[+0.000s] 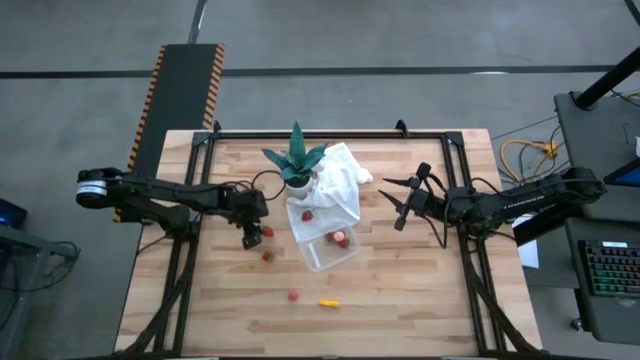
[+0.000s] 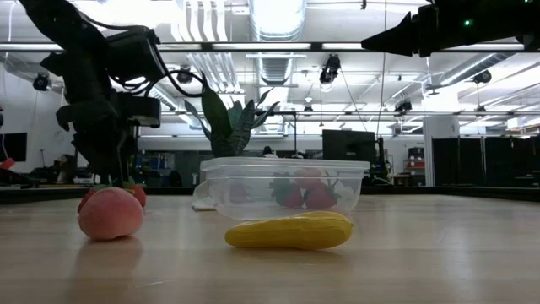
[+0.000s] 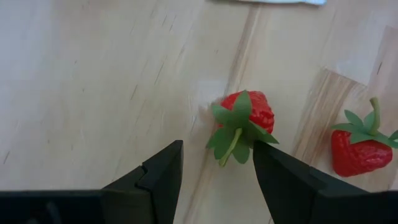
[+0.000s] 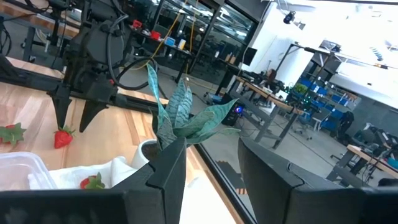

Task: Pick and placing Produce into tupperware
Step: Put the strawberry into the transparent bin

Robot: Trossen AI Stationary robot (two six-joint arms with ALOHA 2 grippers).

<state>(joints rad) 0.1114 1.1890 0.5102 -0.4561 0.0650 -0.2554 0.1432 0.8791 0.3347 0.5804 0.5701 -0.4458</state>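
Left pincer (image 3: 217,168), jaws spread, empty, poised directly over a red strawberry (image 3: 244,121) lying on the tabletop (image 1: 420,290) just left of the tupperware (image 1: 330,250); right pincer (image 1: 400,204), also parted, idle, farther off.

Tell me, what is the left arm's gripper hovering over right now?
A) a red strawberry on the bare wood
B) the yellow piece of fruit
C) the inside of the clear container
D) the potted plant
A: the left wrist view shows the left gripper with its fingers apart, above a red strawberry lying on the wooden table; the high view places it left of the clear container.
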